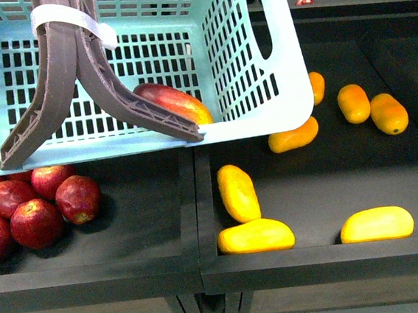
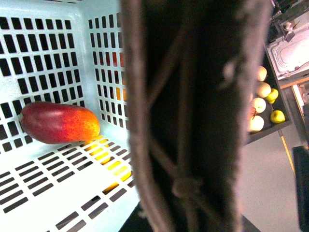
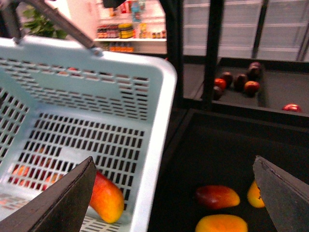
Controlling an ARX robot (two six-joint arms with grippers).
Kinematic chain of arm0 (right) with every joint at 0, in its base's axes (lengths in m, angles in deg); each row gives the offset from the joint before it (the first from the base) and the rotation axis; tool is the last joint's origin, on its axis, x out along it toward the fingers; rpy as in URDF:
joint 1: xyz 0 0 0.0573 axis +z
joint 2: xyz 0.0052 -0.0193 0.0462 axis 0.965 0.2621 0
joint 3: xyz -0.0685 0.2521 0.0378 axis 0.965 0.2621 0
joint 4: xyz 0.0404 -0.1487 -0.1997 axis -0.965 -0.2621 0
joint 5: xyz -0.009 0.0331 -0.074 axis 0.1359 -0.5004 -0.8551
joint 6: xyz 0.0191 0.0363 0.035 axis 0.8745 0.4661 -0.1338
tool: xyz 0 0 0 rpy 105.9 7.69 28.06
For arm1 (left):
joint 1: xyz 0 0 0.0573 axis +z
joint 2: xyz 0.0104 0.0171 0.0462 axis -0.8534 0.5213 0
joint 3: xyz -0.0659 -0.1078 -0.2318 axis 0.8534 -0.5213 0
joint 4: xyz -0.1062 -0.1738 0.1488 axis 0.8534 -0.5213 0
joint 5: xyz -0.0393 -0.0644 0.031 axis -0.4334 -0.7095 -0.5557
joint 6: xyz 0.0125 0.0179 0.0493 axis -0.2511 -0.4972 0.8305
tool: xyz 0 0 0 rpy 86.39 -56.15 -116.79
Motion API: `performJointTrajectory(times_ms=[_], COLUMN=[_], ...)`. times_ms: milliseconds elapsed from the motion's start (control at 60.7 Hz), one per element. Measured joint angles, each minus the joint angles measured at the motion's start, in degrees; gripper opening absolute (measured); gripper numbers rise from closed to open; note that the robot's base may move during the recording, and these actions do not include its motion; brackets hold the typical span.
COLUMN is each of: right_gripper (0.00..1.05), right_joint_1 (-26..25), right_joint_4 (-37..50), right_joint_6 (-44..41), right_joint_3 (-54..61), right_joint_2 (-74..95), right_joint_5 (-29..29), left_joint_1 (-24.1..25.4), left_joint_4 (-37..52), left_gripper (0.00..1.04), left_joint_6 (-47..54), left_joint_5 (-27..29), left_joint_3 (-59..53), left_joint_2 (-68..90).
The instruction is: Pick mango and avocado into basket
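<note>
With our right gripper [image 3: 173, 158] spread wide and empty, the mango [image 3: 107, 198] already in the basket [image 3: 161, 111] beside one finger, our left gripper out of sight and no avocado showing, we may wrongly grab the red fruit [image 3: 217, 196] lying between the jaws.

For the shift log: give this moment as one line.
mango in basket | avocado not seen | right claw open, empty

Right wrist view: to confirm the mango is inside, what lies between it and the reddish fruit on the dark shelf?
The wall of the basket separates the mango from the reddish fruit, per the right wrist view.
</note>
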Motion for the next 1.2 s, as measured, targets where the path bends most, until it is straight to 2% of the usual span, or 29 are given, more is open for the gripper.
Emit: performJointTrajectory(times_ms=[181, 346, 527, 857, 1203], right_gripper=[0.97, 0.97, 0.97, 0.97, 0.97], right_joint_1=[-7.2, -8.9, -7.4, 0.2, 1.0], right_joint_4=[-3.2, -7.2, -13.4, -24.4, -25.7], right_joint_6=[3.3, 3.5, 3.0, 1.9, 1.9], right_joint_3=[3.6, 9.0, 14.3, 24.1, 25.1], right_joint_2=[-8.3, -19.8, -32.3, -51.3, -54.2], right_joint_5=[-1.6, -6.4, -12.4, -26.4, -27.7], left_joint_1=[0.0, 0.0, 0.0, 0.0, 0.0], left_joint_4=[0.0, 0.0, 0.0, 0.0, 0.0], left_gripper=[0.06, 0.06, 0.06, 0.06, 0.06], left_joint_6=[0.0, 0.0, 0.0, 0.0, 0.0], left_joint_5=[-0.1, -0.3, -0.2, -0.2, -0.2], left_joint_3=[0.0, 0.0, 0.0, 0.0, 0.0], left_joint_2=[0.0, 0.0, 0.0, 0.0, 0.0])
